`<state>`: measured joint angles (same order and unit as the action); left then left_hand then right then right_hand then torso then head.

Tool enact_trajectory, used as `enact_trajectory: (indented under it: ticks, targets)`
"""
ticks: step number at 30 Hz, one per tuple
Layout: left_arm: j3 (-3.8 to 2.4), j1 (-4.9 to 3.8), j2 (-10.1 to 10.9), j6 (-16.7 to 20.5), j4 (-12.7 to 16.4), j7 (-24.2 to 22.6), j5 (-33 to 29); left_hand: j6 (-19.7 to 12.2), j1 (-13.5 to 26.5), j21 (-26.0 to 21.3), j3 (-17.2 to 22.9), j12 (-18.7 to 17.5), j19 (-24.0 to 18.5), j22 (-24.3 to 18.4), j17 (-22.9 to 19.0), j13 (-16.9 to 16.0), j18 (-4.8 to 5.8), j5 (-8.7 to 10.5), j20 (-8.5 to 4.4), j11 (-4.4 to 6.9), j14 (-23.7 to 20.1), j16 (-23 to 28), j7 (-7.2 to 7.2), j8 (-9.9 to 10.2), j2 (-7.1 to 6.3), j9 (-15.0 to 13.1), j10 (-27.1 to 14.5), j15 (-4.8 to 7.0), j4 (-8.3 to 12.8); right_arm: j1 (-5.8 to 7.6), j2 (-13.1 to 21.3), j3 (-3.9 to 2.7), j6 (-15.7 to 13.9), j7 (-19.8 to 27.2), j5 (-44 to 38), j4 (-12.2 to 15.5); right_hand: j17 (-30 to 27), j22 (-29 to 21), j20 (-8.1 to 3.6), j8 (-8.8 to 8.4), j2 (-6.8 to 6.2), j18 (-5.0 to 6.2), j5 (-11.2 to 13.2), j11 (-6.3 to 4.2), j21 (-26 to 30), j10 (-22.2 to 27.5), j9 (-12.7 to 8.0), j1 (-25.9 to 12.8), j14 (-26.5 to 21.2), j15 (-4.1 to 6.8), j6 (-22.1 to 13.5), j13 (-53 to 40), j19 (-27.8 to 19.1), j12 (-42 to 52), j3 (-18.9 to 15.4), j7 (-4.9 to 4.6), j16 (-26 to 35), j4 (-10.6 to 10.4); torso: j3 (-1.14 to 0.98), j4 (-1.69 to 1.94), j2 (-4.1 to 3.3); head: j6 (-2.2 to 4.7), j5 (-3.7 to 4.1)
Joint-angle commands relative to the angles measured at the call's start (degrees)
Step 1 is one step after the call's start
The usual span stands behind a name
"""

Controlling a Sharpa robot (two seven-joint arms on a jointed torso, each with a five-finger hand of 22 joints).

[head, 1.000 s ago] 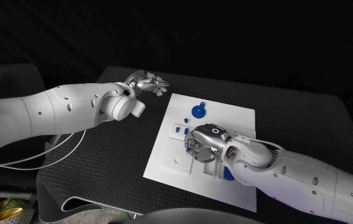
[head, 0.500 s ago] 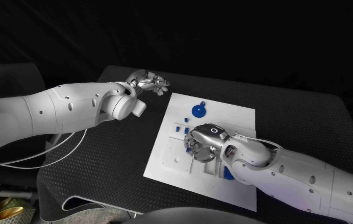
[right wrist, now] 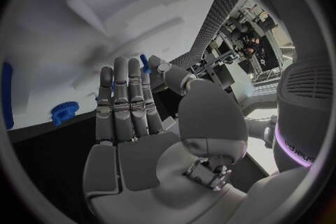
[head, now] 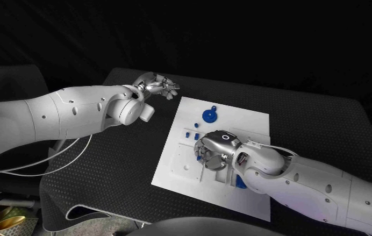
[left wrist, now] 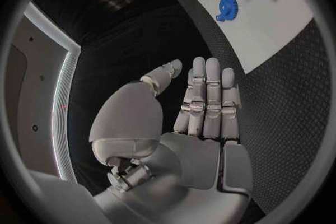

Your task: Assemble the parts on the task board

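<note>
**Right hand works low over the task board while left hand waits off its corner**

The white task board (head: pixel 233 126) lies slantwise in the middle of the black table (head: pixel 101 166). The robot's right hand (head: pixel 213 151) is down on the board's middle, over its recessed fixtures, palm toward the plate. In the right wrist view its fingers (right wrist: pixel 126 101) run straight and close together, and a small blue part (right wrist: pixel 143 61) shows at their tips beside the thumb; whether that part is pinched or merely lies against the fingers cannot be told. From the head view, slivers of blue show under the same hand.

The left hand (head: pixel 157 87) hovers above the table just off the board's far left corner, apart from the plate and touching nothing. Its fingers (left wrist: pixel 208 98) are extended side by side, the thumb standing off from them, and the palm holds nothing.

On the far end of the board stands a blue gear (head: pixel 209 117), with a smaller blue piece (head: pixel 196 126) just beside it and two little blue blocks (head: pixel 189 136) nearer the right hand. Another blue part (head: pixel 241 183) peeks out beneath the right forearm, on the near half of the board.
</note>
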<state>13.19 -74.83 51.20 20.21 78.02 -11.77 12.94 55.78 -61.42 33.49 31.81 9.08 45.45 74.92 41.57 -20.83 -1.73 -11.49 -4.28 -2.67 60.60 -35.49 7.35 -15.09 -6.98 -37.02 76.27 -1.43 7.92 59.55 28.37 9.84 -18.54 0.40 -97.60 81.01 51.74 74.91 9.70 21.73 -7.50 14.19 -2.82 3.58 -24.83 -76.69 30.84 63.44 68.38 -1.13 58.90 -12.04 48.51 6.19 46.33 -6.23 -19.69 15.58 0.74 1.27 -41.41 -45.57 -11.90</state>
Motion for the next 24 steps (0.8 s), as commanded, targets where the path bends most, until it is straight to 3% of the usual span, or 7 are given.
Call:
enact_trajectory:
  ticks: [1, 13, 24]
  targets:
    - [-0.05, -0.20, -0.1, -0.7, 0.0, -0.6, -0.3, -0.4, 0.0, -0.2, -0.2, -0.3, -0.4, 1.2, -0.1, -0.1, 0.21, -0.24, 0.00, 0.10, -0.3, 0.3, -0.04, 0.3, 0.50, 0.1, -0.3, 0.02, 0.1, -0.05, 0.0, 0.01, 1.1, 0.0, -0.8, 0.1, 0.1, 1.3, -0.04, 0.20, -0.12, 0.80, 0.1, -0.05, -0.4, -0.2, 3.0, 0.5, 0.3, -0.03, 1.2, 0.0, 0.4, 0.2, 0.1, 0.83, -0.2, -0.4, 0.02, -0.02, 0.03, -0.11, -0.02]
    - [-0.05, -0.20, 0.1, -0.9, 0.0, -0.6, -0.3, -0.4, 0.0, -0.2, -0.2, -0.3, -0.4, 1.2, -0.1, -0.1, 0.22, -0.26, 0.01, 0.09, -0.3, 0.3, -0.04, 0.3, 0.49, 0.1, -0.4, 0.01, 0.1, -0.04, 0.0, 0.01, 3.8, -0.9, -1.3, -0.6, 0.1, 1.3, -0.03, 0.12, -0.06, 0.80, 0.1, -0.02, -0.4, -0.2, 3.0, 0.5, 0.3, -0.06, 1.2, 0.0, 0.3, 0.1, 0.0, 0.81, -0.2, -0.5, 0.02, -0.05, -0.02, -0.13, 0.11]
    - [-0.05, -0.24, 0.2, -1.1, 0.2, -0.4, -0.3, -0.4, 0.0, -0.3, -0.3, -0.4, -0.5, 1.2, -0.1, -0.1, 0.23, -0.27, 0.03, 0.07, -0.4, 0.4, -0.03, 0.3, 0.51, 0.1, -0.4, -0.01, 0.2, -0.04, -0.2, 0.01, 4.0, -1.3, -1.4, -0.5, 0.1, 1.3, -0.01, 0.06, -0.05, 0.79, 0.1, 0.01, -0.4, -0.1, 3.0, 0.5, 0.2, -0.08, 1.1, 0.0, 0.2, 0.1, 0.0, 0.79, -0.1, -0.5, 0.02, -0.05, 0.00, -0.23, 0.07]
